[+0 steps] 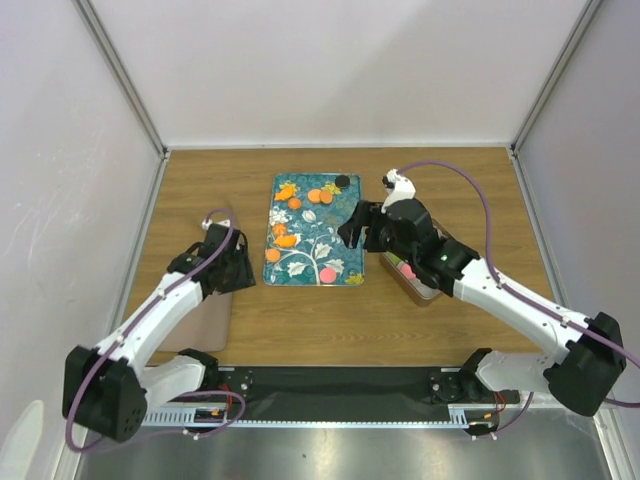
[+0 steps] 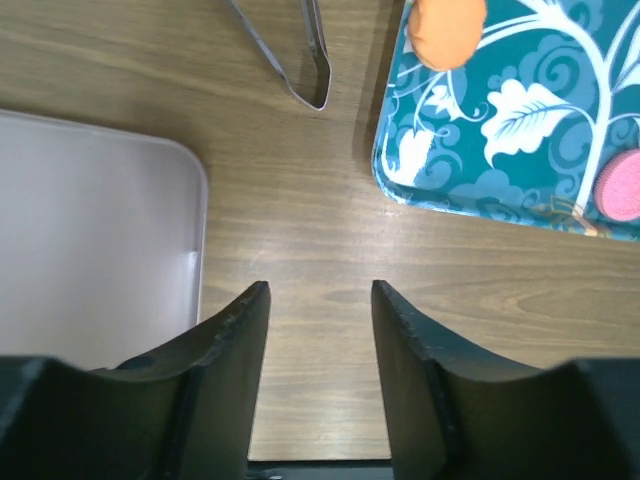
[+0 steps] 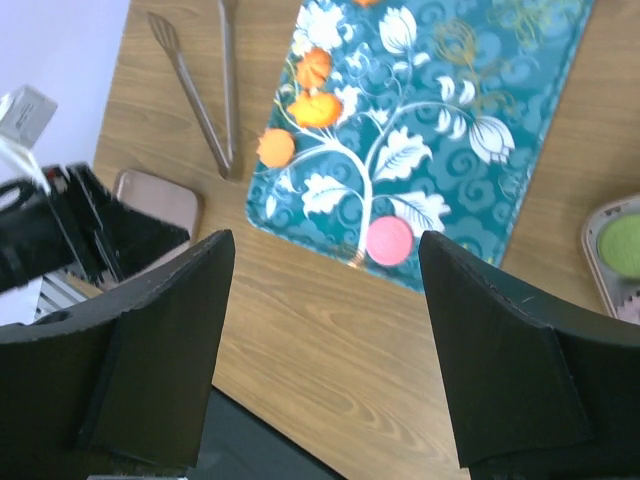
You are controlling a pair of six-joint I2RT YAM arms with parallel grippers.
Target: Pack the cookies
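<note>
left wrist: tongs (image 2: 317, 45), perhaps a lid (image 2: 90, 230), by parted left claw (image 2: 320, 288); right claw (image 3: 325, 240) wide

The table (image 2: 300, 230) is wood-grain, smooth with a dull sheen. At twelve o'clock from the left gripper (image 2: 320, 292), the tongs (image 2: 318, 70) are bright polished metal. At two o'clock the teal tray (image 2: 520, 150) looks glossy and printed. On it the orange cookie (image 2: 448, 28) is matt and the pink cookie (image 2: 622, 188) is ridged at its rim. At nine o'clock the pale pink panel (image 2: 90, 230) looks like smooth matt plastic. The gripper's fingers (image 2: 235, 340) are matt black plastic.
</note>
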